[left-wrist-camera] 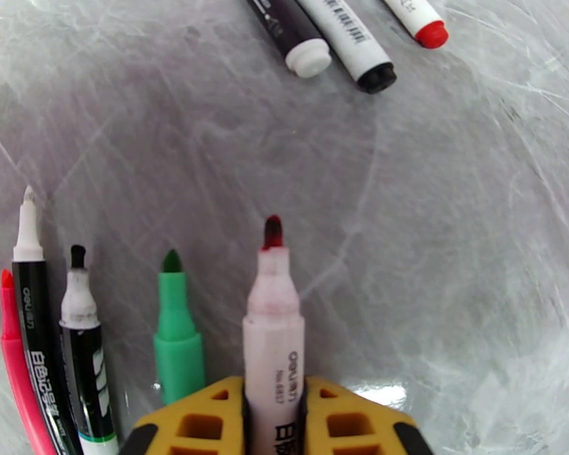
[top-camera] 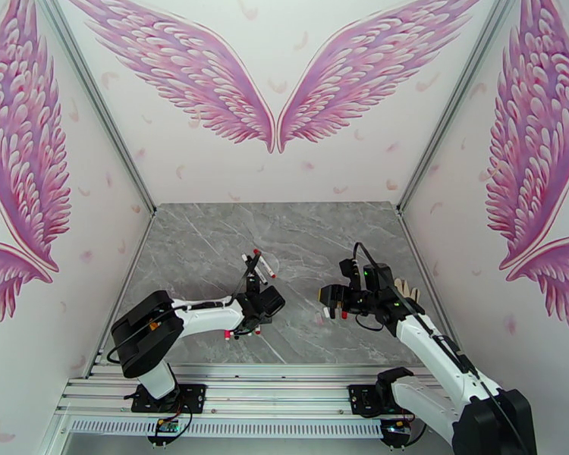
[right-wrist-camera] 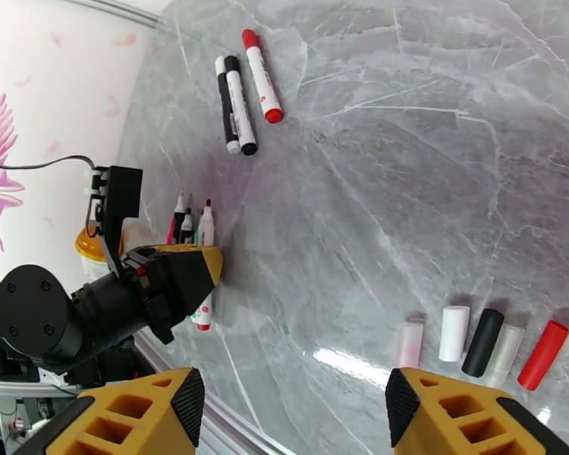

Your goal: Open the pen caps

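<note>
So the left gripper is clamped on an uncapped red-tipped pen, while the right gripper hangs wide open, empty, by five loose caps.

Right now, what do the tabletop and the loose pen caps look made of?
Tabletop: grey veined stone or a laminate copying it, glossy, with glare patches. Pen caps: probably smooth moulded plastic; red, black and white opaque, two paler ones look frosted.
</note>
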